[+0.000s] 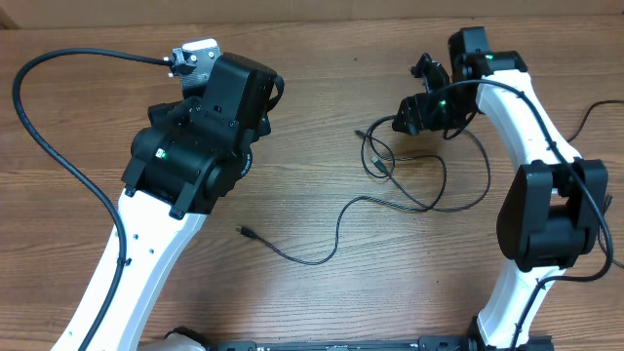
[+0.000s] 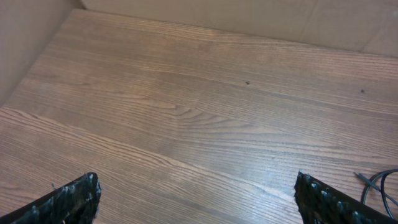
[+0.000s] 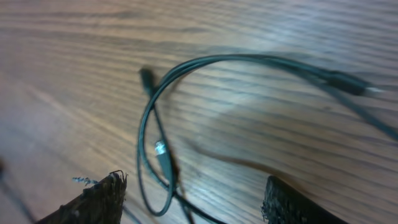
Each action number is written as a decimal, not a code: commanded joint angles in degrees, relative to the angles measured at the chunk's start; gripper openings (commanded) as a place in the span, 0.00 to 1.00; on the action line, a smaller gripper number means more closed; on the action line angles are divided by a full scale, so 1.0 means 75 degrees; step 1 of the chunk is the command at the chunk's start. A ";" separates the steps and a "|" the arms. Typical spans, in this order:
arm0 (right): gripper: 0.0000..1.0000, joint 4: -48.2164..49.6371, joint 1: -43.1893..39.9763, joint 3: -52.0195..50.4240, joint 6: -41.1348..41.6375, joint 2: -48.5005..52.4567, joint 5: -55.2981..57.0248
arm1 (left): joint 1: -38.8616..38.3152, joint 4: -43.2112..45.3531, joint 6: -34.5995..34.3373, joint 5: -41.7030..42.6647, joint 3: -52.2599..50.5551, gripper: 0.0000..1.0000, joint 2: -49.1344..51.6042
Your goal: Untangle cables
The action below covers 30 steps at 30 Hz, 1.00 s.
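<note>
The cables are thin black cords lying in a knot of loops on the wooden table right of centre. One long tail runs left and ends in a small plug. My right gripper hovers at the top edge of the knot. In the right wrist view a cable loop with a small metal-tipped plug runs between its fingers. The right gripper is open and nothing is clamped. My left gripper is open wide over bare wood, with a bit of cable at its far right.
The bulky left arm covers the table's left part, and its thick black lead arcs along the left side. The right arm stands at the right edge. A beige wall borders the table's back.
</note>
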 commanded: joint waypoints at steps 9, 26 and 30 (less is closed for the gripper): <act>0.65 -0.0154 0.0233 -0.0085 -0.1268 0.0880 -0.1373 | 0.0041 -0.0003 0.0090 -0.0090 0.0146 1.00 0.0061; 0.31 -0.0221 0.0239 -0.0137 -0.1387 0.1565 -0.1655 | 0.0041 -0.0003 0.0090 -0.0064 0.0146 1.00 0.0061; 0.06 -0.0233 0.0239 -0.0137 -0.1384 0.1571 -0.1655 | 0.0041 -0.0003 0.0090 -0.0061 0.0146 1.00 0.0061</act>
